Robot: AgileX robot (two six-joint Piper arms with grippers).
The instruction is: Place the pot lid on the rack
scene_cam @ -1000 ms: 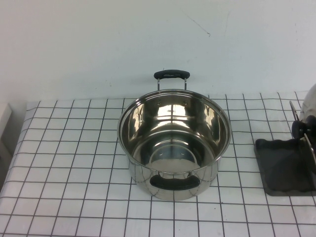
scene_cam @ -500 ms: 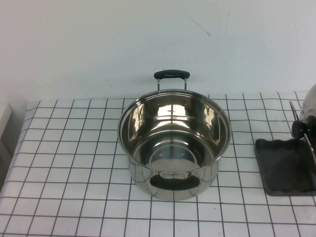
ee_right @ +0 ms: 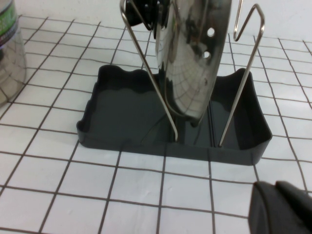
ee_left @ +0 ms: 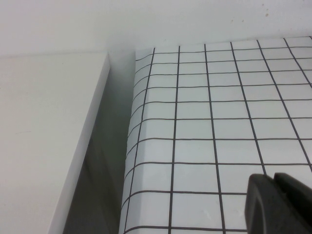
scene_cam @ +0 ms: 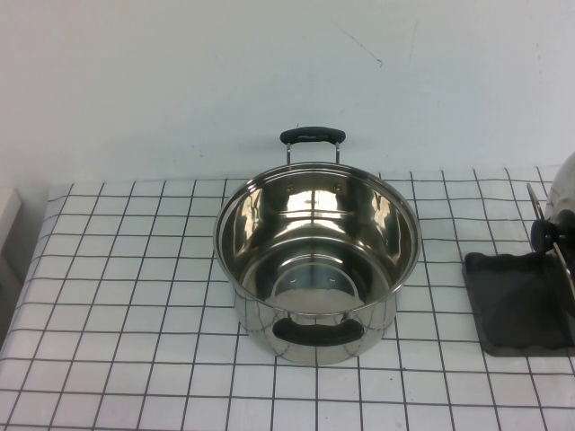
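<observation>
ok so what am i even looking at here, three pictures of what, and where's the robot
One moment, seen by three cameras on a two-armed robot. The high view looks down at a white checked tablecloth with an empty shiny steel pot with black handles. At the right edge, a thin wire rack with a dark grey wavy-edged tray holds the round shiny steel pot lid upright. The other two cameras sit on the wrists. Each arm shows only as a dark tip in its own view: the left gripper above bare cloth by the table's edge, the right gripper before the rack. Neither holds anything.
</observation>
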